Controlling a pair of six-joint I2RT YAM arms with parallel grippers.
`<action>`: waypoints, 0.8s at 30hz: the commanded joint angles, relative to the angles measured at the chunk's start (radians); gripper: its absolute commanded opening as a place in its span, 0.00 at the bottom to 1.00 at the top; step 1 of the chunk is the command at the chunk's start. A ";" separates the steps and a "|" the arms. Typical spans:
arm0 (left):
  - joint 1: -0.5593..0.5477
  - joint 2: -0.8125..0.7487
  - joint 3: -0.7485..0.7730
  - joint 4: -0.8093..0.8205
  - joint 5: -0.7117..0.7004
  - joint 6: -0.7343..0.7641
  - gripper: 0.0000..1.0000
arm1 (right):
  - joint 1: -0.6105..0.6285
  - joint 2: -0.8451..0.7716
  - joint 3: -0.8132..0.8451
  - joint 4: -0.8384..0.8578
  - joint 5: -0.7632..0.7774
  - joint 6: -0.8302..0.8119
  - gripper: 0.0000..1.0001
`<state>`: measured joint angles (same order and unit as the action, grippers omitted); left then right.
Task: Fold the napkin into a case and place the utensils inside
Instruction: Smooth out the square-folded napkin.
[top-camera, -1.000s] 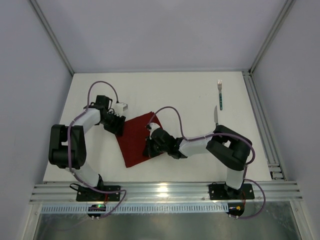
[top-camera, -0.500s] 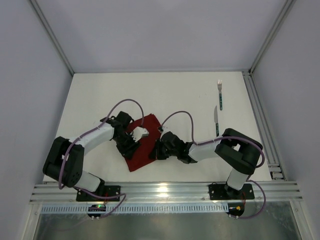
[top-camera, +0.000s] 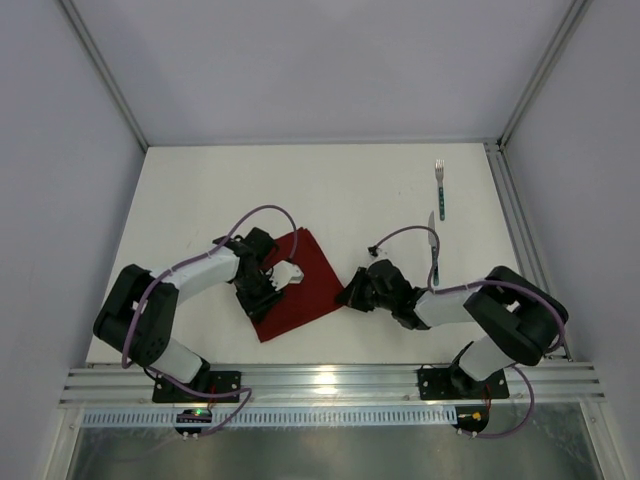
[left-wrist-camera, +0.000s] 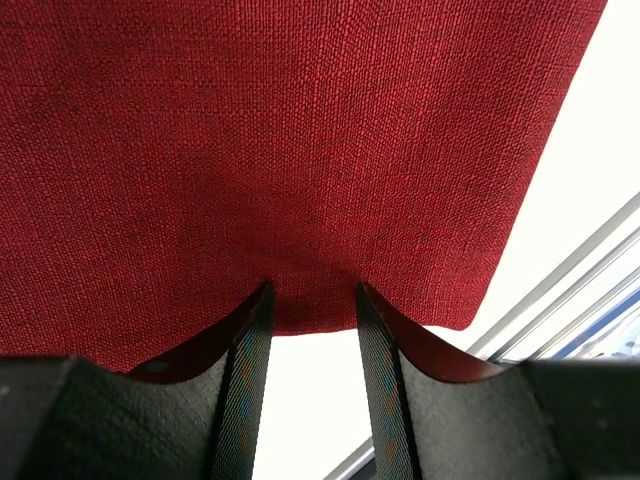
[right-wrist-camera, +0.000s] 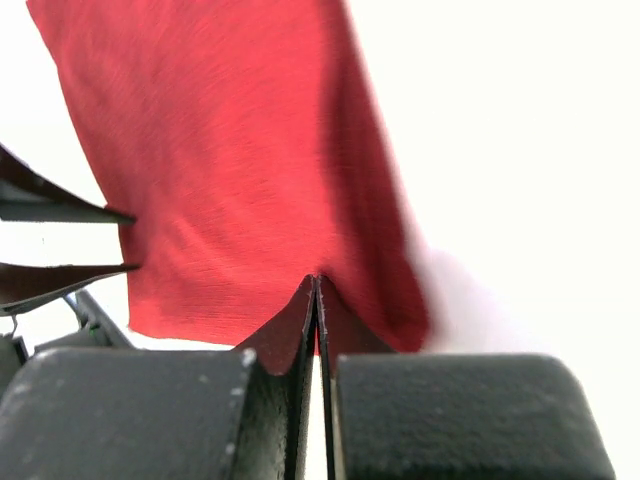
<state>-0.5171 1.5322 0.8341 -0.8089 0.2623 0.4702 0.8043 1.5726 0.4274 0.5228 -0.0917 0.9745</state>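
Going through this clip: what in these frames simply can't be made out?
Top view: the left end effector covers part of the napkin; the right arm's cable crosses the knife handle; fork tines too small to count.
Left wrist: napkin cut off by top and left edges.
Right wrist: napkin's right edge blurred.

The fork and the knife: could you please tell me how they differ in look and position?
The fork ends in tines; the knife ends in a plain blade. The fork lies farther from the right arm; the knife lies nearer, and in the top view that arm's cable runs across it. Both have silver heads and teal handles, lie nearly in line with heads toward the far side, and sit apart from the napkin.
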 joint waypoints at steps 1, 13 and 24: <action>-0.003 0.043 -0.033 0.102 -0.043 0.022 0.41 | -0.057 -0.103 -0.078 -0.041 0.079 -0.010 0.04; 0.054 -0.177 0.114 0.036 0.052 -0.102 0.47 | -0.105 -0.437 0.133 -0.538 0.175 -0.293 0.06; 0.479 0.045 0.260 0.134 0.054 -0.134 0.26 | -0.088 -0.238 0.304 -0.537 0.012 -0.390 0.10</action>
<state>-0.0666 1.5017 1.0840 -0.6979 0.3061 0.3603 0.7052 1.2713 0.6712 -0.0078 -0.0151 0.6369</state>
